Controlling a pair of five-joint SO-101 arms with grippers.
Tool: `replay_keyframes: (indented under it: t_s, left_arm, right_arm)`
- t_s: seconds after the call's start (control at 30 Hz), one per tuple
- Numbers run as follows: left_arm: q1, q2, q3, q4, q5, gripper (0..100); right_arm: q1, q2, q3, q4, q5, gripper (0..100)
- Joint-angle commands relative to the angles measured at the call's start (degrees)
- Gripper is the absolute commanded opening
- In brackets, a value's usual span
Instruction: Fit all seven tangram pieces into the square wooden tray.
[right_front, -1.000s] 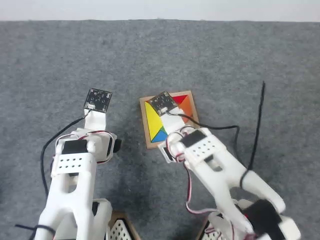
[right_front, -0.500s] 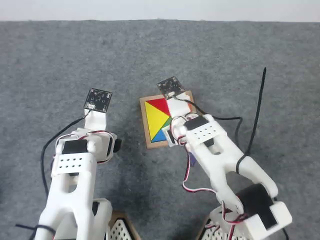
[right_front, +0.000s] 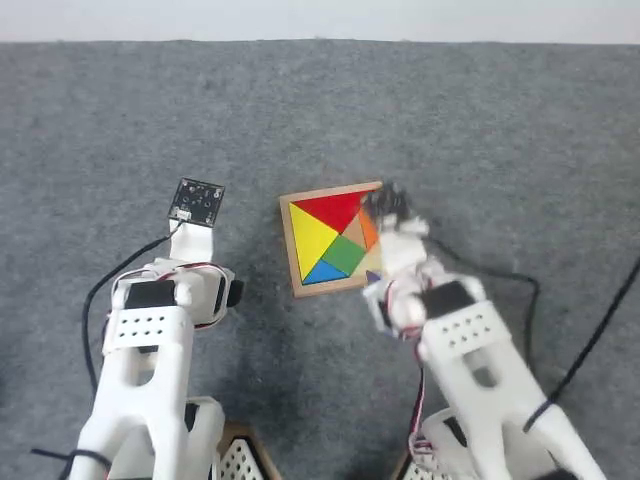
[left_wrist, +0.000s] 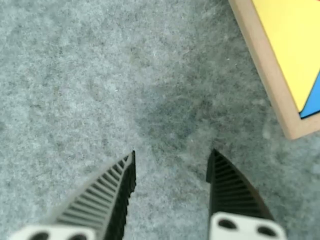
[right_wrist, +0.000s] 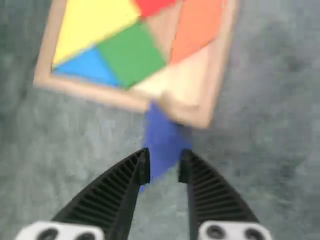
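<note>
Right arm has drawn back off the tray (right_front: 287, 245), uncovering the coloured pieces (right_front: 312, 238) that lie inside it; the left arm has not moved.
Left fingers (left_wrist: 127, 172) hang spread wide over the grey bench (left_wrist: 75, 75), holding nothing, with the tray's rim just beside them. Right fingers (right_wrist: 142, 162) are almost closed, over a dark blue piece (right_wrist: 162, 140) whose far end meets the tray's rim, next to a bare wooden corner.
</note>
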Motion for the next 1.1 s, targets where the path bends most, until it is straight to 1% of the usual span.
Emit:
replay_keyframes:
  t_s: [0.0, 0.1, 0.2, 0.3, 0.37, 0.53, 0.63, 0.8, 0.87, 0.93, 1.07]
  left_arm:
    - [0.35, -1.67, -0.22, -1.32, -0.18, 22]
    - [0.35, -1.67, -0.22, -1.23, -0.18, 22]
    - [0.35, -1.67, -0.22, -1.23, -0.18, 22]
    - [0.35, -1.67, -0.22, -1.23, -0.18, 22]
    - [0.35, -1.67, -0.22, -1.23, -0.18, 22]
    - [0.35, -1.67, -0.22, -1.23, -0.18, 22]
    - [0.35, -1.67, -0.22, -1.23, -0.18, 22]
    - [0.35, -1.67, -0.22, -1.23, -0.18, 22]
    - [0.35, -1.67, -0.22, -1.23, -0.18, 22]
    - [0.35, -1.67, -0.22, -1.23, -0.18, 22]
    - [0.35, -1.67, -0.22, -1.23, -0.18, 22]
  right_arm:
    - [-1.71, -3.3, 0.88, -2.24, -2.64, 22.4]
    - [-1.71, -3.3, 1.05, -3.91, -4.48, 27.5]
    - [-2.07, -3.3, 1.05, -5.14, -4.75, 26.5]
    - [-5.05, -2.07, 0.97, -5.49, -8.18, 25.7]
    - [-6.73, 0.57, 0.62, -6.02, -8.0, 25.7]
    - [-6.81, 9.27, -1.23, -8.84, -7.65, 25.7]
    - [-5.76, 13.93, -2.9, -9.01, -7.65, 25.7]
    - [-1.19, 19.47, -3.43, -11.47, -7.91, 25.6]
    - [-0.75, 20.53, -3.43, -12.44, -8.0, 25.5]
    - [-0.66, 21.14, -3.69, -12.7, -8.09, 23.2]
    - [-0.57, 21.23, -4.04, -12.7, -8.09, 13.8]
